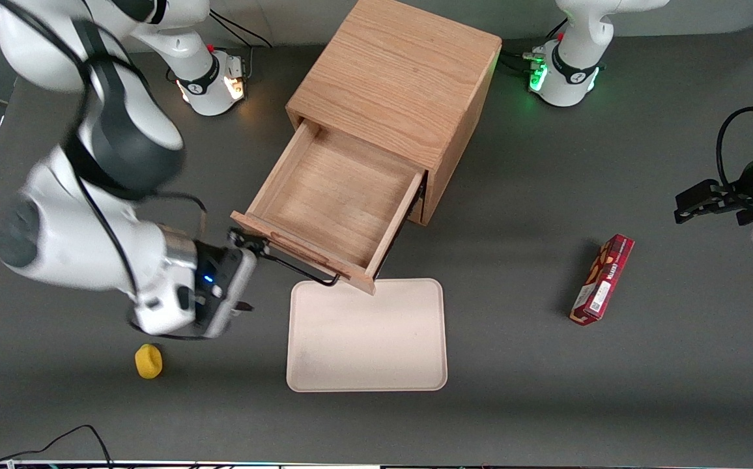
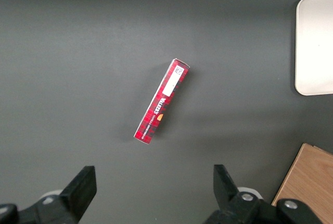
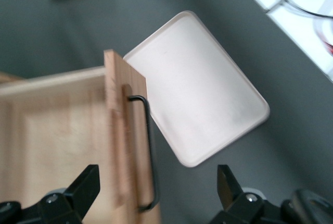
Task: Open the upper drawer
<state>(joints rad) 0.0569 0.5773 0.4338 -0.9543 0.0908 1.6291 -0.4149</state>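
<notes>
The upper drawer of the oak cabinet stands pulled far out, and its inside is bare. Its black bar handle runs along the drawer front, above the edge of the tray. My right gripper hovers at the end of the handle nearest the working arm, fingers spread wide and holding nothing. In the right wrist view the gripper is open, with the handle showing between the two fingers and touching neither. The lower drawer is hidden under the upper one.
A pale tray lies on the grey table in front of the drawer, nearer the front camera. A small yellow object sits below my arm. A red box lies toward the parked arm's end, seen too as red box.
</notes>
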